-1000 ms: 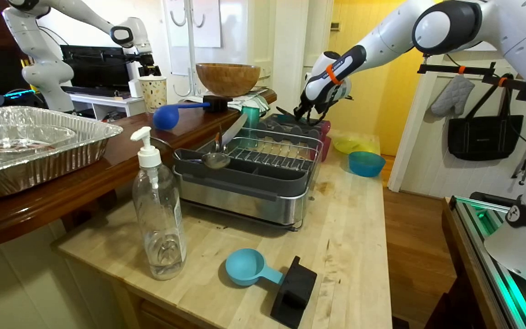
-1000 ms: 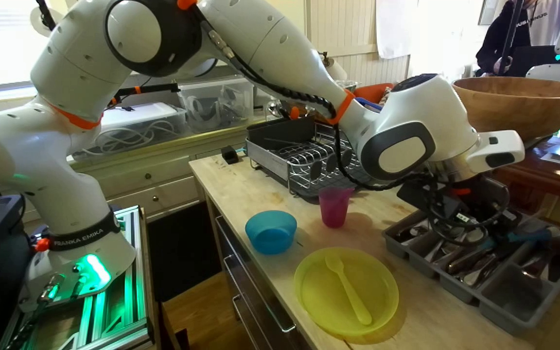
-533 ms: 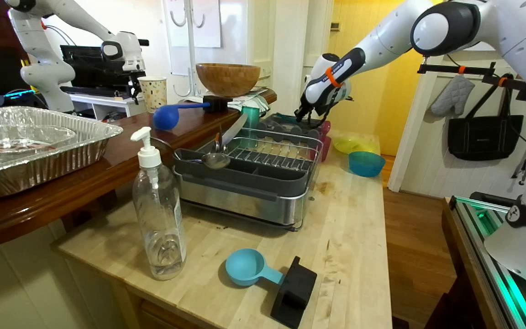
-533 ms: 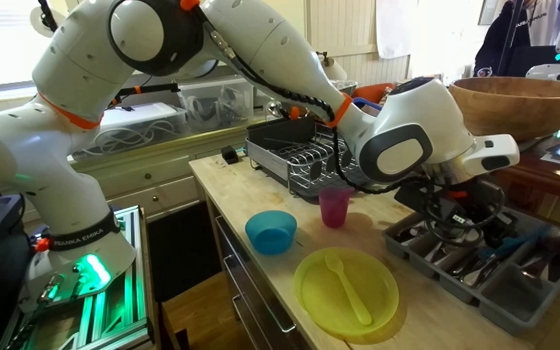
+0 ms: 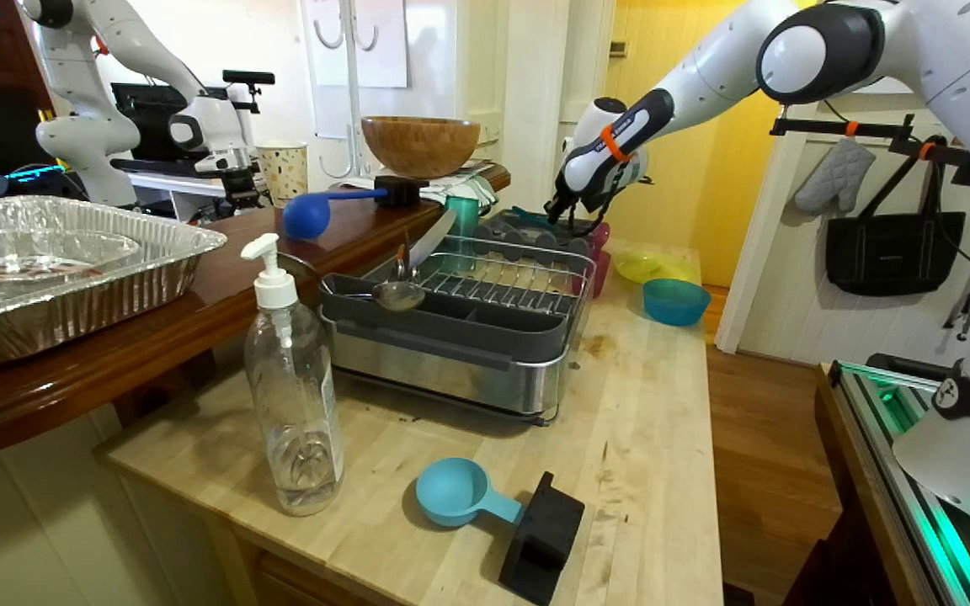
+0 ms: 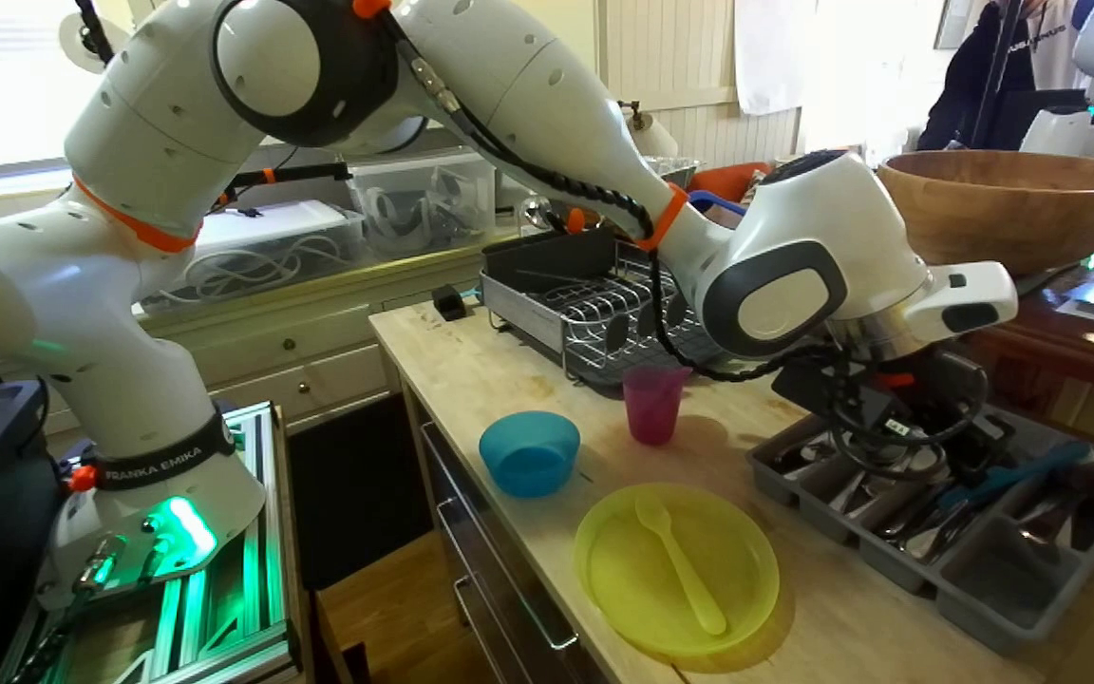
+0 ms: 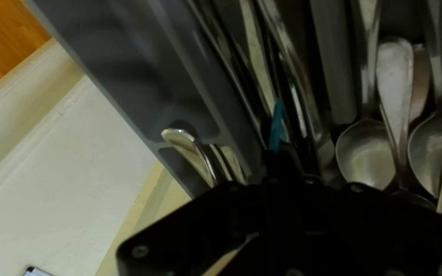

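Two black fingers I operate sit closed on a slim blue utensil over the grey plastic cutlery tray.

The arm is cased in glossy white shells, pitted with small round recesses. Its rounded joints are faced with pale caps framed in dark grey, and orange bands are wrapped around the shells. A twisted black cable is strung along the arm. The base is ringed by a black collar lettered "FRANKA EMIKA" in white and is lit by a green strip. The black pincer is studded with silvery screws.
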Controlling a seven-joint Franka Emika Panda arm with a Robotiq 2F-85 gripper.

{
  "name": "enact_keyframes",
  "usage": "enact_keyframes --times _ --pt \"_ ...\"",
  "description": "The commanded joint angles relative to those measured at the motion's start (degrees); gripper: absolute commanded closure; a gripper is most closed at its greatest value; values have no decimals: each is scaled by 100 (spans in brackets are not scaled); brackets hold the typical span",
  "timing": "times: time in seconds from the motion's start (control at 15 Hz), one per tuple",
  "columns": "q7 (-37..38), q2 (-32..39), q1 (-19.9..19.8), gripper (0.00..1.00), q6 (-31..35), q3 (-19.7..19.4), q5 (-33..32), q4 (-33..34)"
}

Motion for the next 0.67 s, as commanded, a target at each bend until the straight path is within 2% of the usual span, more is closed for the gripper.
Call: enact_keyframes --times 0.0,0.4,0.6 --pt "251 -206 76 99 72 -102 -125 -253" --pt "274 -837 114 99 -19 -236 1 -710" --pt "133 -1232 -40 99 -106 -83 -99 -996"
